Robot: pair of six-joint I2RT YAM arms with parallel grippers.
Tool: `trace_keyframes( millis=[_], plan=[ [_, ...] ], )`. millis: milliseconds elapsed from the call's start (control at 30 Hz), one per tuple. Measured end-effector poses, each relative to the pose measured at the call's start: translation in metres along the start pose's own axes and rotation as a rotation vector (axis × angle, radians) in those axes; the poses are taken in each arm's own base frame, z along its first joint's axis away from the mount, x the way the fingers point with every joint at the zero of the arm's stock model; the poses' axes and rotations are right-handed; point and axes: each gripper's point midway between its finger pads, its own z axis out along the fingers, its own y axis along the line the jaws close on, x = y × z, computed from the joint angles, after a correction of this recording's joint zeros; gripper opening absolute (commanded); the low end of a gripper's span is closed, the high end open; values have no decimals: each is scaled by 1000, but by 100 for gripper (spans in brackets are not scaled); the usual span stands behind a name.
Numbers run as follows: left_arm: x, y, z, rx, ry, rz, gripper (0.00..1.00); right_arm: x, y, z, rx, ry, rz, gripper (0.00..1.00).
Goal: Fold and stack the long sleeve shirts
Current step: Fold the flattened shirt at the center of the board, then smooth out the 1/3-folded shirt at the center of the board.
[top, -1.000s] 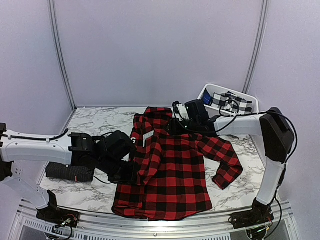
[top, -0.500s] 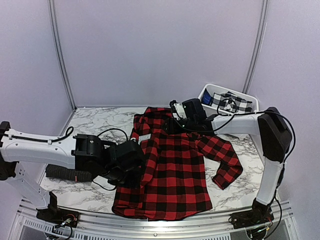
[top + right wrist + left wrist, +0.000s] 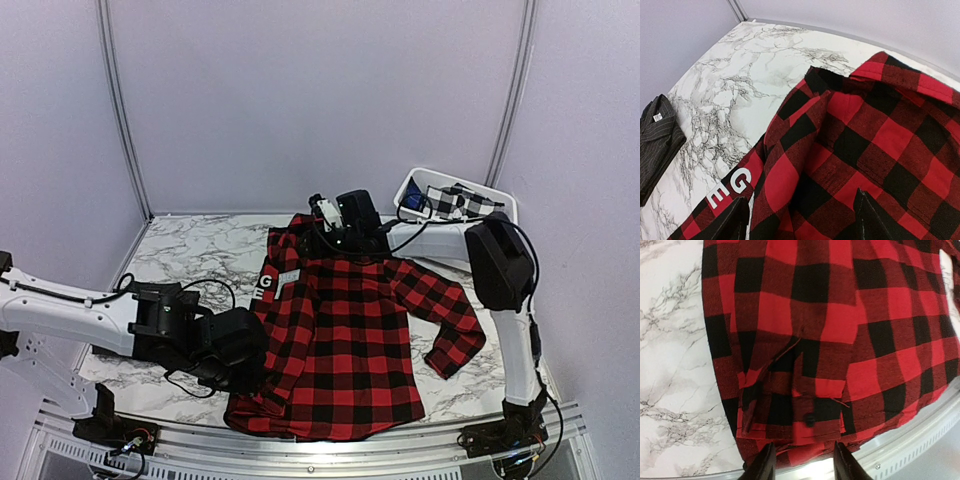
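The flannel shirt (image 3: 350,330) is lying on the worktop (image 3: 190,260), collar (image 3: 900,75) far, hem (image 3: 320,425) near. The left fingers (image 3: 765,465) are hovering half-open, empty, at its cuff (image 3: 805,415); the right fingers (image 3: 735,220) are gaping empty over the collar.

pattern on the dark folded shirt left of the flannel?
The dark folded shirt is black with fine pale pinstripes; clearest in the right wrist view.

Overhead and wrist close-ups, flannel (image 3: 345,340) shared
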Motion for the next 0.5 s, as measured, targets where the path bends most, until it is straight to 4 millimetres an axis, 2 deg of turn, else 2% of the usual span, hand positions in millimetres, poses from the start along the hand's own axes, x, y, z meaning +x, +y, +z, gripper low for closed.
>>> trace_keyframes(
  millis=[100,200,333,500],
  plan=[
    [-10,0,-13,57,-43,-45,46,5,1,9,-11,21,1,67],
    [-21,16,-17,72,-75,-103,45,12,7,11,-15,43,-2,68],
    [-28,32,-1,59,-67,-149,41,27,15,11,-24,72,-7,68],
    [-24,36,23,63,-16,-145,34,37,18,12,-25,100,-13,68]
  ],
)
